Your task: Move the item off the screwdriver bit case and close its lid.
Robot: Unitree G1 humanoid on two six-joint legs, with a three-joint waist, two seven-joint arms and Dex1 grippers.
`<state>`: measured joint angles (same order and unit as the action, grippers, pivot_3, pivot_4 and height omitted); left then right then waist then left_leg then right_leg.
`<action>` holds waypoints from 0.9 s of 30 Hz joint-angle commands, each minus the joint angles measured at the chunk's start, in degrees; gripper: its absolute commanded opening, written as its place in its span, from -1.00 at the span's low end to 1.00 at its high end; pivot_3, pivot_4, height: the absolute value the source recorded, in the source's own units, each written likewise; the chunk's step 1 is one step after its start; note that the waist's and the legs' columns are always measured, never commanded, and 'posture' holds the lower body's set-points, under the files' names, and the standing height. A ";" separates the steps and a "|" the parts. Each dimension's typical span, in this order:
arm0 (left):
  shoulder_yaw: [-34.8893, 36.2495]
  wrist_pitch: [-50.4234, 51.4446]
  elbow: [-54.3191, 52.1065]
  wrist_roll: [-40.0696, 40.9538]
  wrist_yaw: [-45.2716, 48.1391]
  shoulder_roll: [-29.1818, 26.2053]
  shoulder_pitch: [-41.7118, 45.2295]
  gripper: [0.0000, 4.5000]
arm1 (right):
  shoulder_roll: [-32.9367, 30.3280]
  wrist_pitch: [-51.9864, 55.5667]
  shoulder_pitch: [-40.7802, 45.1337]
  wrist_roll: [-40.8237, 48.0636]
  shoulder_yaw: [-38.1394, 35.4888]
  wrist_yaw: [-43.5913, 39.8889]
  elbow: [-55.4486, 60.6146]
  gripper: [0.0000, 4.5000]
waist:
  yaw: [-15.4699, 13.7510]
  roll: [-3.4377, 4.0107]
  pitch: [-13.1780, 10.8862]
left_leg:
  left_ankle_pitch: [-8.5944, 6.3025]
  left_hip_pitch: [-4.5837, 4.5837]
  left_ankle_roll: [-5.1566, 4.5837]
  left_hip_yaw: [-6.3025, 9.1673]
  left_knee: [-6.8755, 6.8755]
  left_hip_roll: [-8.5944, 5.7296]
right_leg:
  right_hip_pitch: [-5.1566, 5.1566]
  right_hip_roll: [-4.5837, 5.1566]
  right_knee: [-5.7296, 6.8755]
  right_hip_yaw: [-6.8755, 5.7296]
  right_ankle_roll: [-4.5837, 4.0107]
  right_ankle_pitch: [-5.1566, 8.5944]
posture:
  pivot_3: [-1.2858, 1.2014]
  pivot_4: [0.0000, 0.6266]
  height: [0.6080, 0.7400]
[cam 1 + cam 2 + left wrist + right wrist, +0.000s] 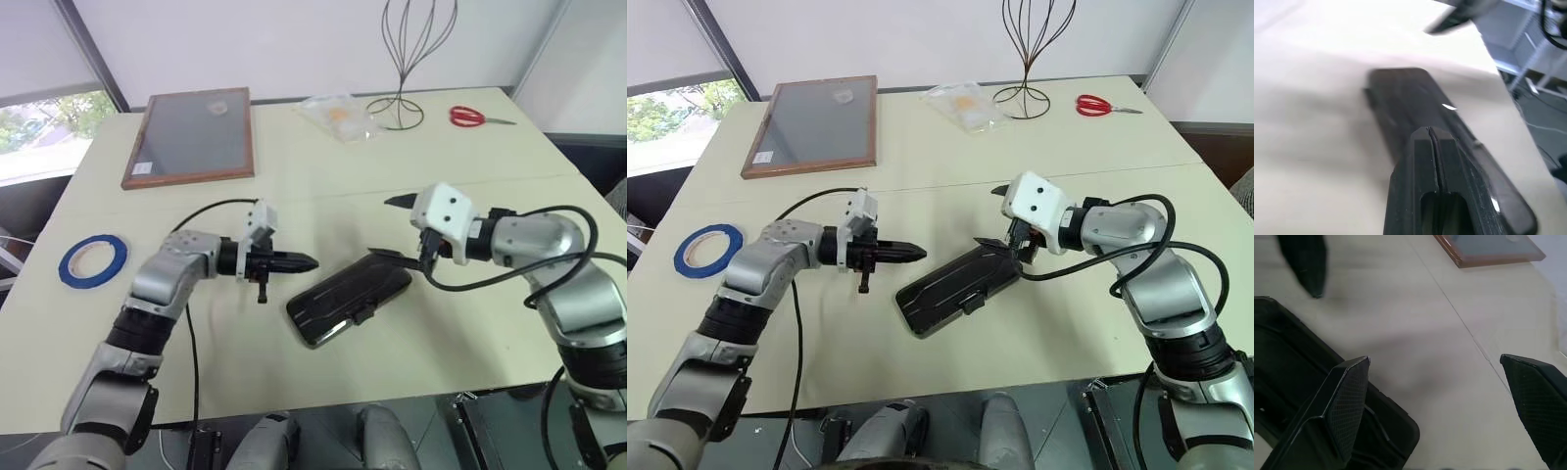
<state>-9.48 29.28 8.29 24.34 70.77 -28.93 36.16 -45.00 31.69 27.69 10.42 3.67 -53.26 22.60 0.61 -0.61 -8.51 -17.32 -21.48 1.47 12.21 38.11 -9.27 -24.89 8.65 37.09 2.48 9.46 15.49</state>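
Note:
The screwdriver bit case (315, 331) lies slantwise on the table's middle, near the front edge. Its smoky-brown lid (345, 292) is down over the tray, with the black latch clip (364, 315) on the near long side. Nothing rests on the lid, and I cannot tell which thing is the item. My left gripper (310, 262) is shut and points right, its tip just left of the case (1400, 98). My right gripper (384, 229) is open at the case's far right end. Its lower finger (1347, 401) sits over the case's corner (1283, 357), the other one over bare table.
A wood-framed panel (191, 137) lies at the back left and a blue tape roll (93, 259) at the left edge. At the back stand a plastic bag (338, 116), a wire stand (397, 98) and red scissors (468, 117).

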 commanded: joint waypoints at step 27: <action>-4.69 -18.49 24.20 -12.69 0.82 11.46 9.93 -1.00 | -8.17 -2.91 -20.58 1.25 6.41 -4.14 10.69 -0.98 | -1.26 -0.30 -0.18 | -0.02 0.01 -0.04 -0.10 0.11 -0.01 | 0.07 -0.01 -0.06 0.00 0.11 -0.06 | 0.03 -0.52 1.00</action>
<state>-14.09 12.53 32.29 12.35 71.04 -17.81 44.36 -53.40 29.97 7.02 11.97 10.08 -57.52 32.86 -0.65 -0.90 -8.68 -17.34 -21.48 1.43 12.12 38.22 -9.27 -24.82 8.65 37.03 2.49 9.57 15.42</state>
